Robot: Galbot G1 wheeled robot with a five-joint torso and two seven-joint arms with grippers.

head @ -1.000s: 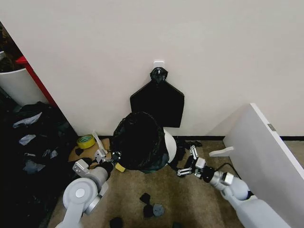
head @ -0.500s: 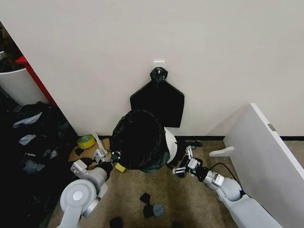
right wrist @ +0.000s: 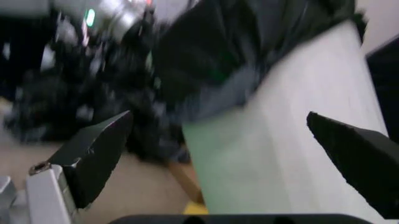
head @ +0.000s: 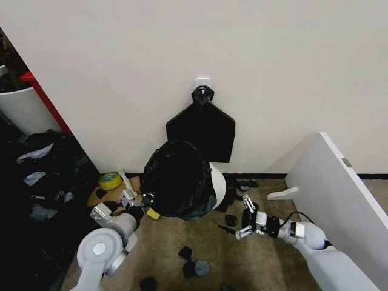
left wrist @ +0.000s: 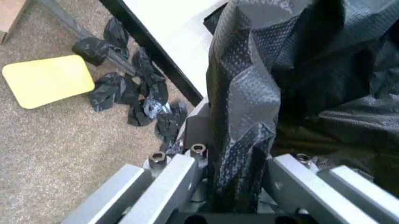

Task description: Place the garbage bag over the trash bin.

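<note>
the left gripper (head: 144, 199) is clamped on a fold of the crinkled black plastic garbage bag (head: 177, 179); it should hold taut. the bag drapes the round cream-white plastic trash bin (head: 218, 185) by the wall, its inside hidden. right gripper (head: 241, 221), fingers spread wide, needs the bag's loose right edge.

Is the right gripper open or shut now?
Open. The right gripper hangs above the carpet beside the trash bin, jaws spread wide with nothing between them; in the right wrist view the bin shows through the gap.
</note>
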